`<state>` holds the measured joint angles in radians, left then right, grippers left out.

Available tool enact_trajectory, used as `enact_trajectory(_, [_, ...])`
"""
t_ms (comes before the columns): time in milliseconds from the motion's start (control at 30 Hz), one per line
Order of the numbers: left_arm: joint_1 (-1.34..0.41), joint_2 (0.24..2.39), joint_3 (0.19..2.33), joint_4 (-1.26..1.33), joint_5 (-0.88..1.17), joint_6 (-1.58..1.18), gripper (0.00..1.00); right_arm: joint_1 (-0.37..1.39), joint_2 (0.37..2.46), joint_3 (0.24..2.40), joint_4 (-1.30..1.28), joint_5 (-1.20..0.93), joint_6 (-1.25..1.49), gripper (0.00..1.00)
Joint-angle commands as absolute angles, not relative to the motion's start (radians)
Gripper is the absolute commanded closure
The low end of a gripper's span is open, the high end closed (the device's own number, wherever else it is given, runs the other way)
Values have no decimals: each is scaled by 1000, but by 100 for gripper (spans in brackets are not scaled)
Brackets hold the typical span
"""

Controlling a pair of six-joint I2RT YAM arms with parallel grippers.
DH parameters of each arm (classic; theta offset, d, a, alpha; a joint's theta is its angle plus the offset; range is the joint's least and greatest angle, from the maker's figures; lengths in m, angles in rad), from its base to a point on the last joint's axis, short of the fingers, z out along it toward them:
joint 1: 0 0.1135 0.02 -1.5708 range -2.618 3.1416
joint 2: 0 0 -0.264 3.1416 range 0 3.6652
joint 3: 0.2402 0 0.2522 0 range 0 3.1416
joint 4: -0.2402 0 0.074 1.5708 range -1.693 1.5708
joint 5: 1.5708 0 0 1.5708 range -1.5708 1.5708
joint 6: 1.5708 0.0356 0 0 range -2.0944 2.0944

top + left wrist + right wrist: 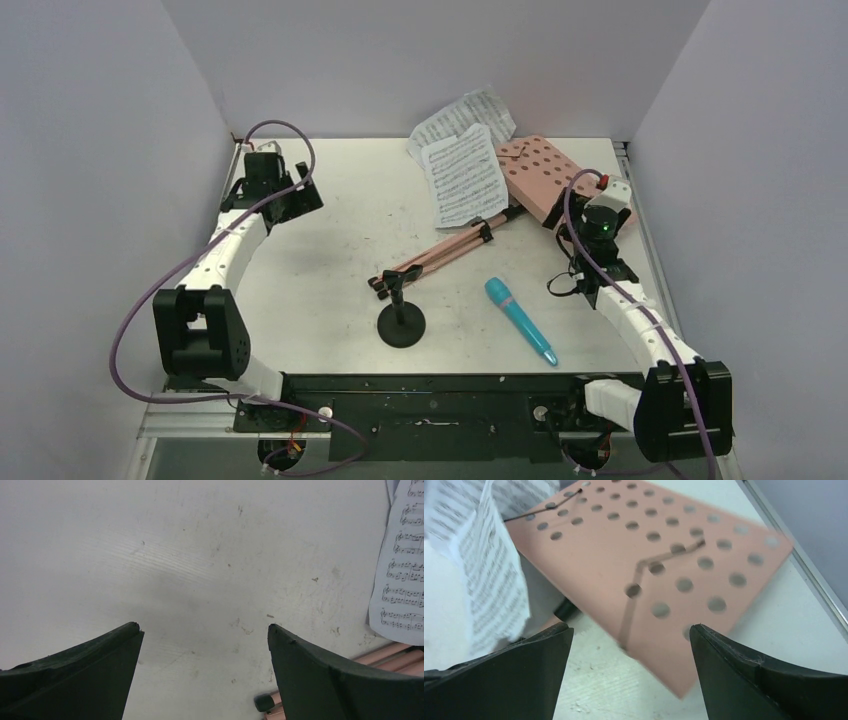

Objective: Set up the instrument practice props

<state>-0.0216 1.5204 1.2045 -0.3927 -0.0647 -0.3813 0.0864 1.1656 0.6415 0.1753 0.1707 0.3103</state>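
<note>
The pink music stand [540,172] lies flat on the table [330,230], legs folded. Two sheet-music pages [462,178] lie against its left edge. The black mic stand [401,322] stands upright by its feet, with the teal microphone [518,318] lying nearer the arms' bases. The right gripper [629,630] hovers over its perforated plate and the left gripper [205,627] is well to its left; both have fingers apart and hold nothing

This is a robot test cell in a lab, not a lived-in room. Plain pale partition walls [420,60] box in a scuffed white tabletop [330,240], which fills the view between and beyond the fingers [75,680] of the left gripper [205,630]. Beyond the right gripper [631,627], to the right of its fingers, a metal edge rail [819,587] runs along the wall. Purple cables [130,320] loop from the bolted arm bases [200,335].
</note>
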Motion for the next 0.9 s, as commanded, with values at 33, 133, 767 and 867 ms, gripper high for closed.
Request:
enact_trajectory(33, [10, 1519, 1291, -546, 88, -450, 4, 92, 1076, 741, 50, 231, 479, 10])
enact_trajectory(133, [73, 1500, 1245, -465, 284, -503, 4, 91, 1071, 781, -59, 236, 515, 10])
enact_trajectory(767, [317, 1334, 1190, -447, 465, -490, 4, 60, 1299, 1216, -528, -16, 574, 10])
enact_trajectory(867, [279, 1286, 1219, -556, 312, -386, 4, 53, 1376, 1312, -660, -53, 543, 10])
